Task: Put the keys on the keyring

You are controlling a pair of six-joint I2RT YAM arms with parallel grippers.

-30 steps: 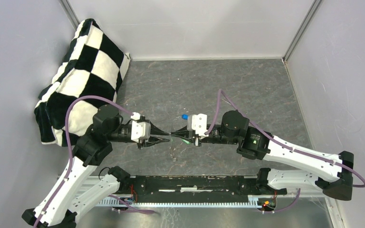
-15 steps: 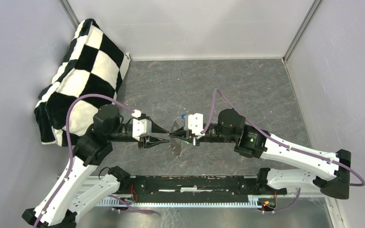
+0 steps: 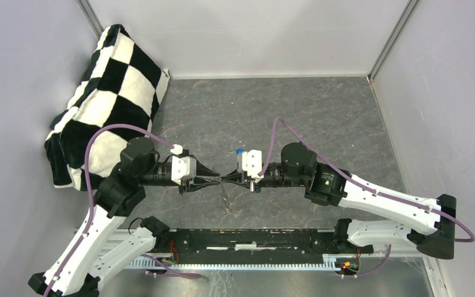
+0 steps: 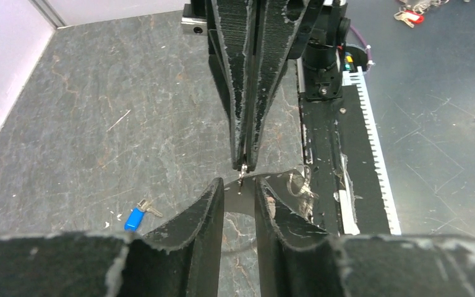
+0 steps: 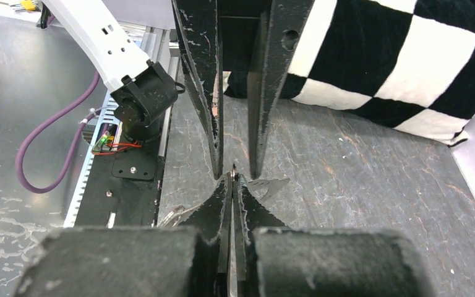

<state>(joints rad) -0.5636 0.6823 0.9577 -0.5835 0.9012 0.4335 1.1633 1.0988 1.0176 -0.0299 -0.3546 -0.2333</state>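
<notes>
- Looking mid-bench, you see L gripper (image 4: pixel 240 185) fingers apart, tips facing R gripper (image 4: pixel 245 162).
- R gripper looks pinched together on keyring (image 4: pixel 275 176), thin arc at tips.
- Blue key (image 3: pixel 239 151) lies on bench, just toward far edge.

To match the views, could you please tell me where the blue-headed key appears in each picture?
Top external: blue-headed key on the table, just beyond the right hand.
Left wrist: lower left, on the table.
Right wrist: not in view.
Shared landmark: left hand tips meeting the right's.

Bright, even, diffuse light; soft shadows.
</notes>
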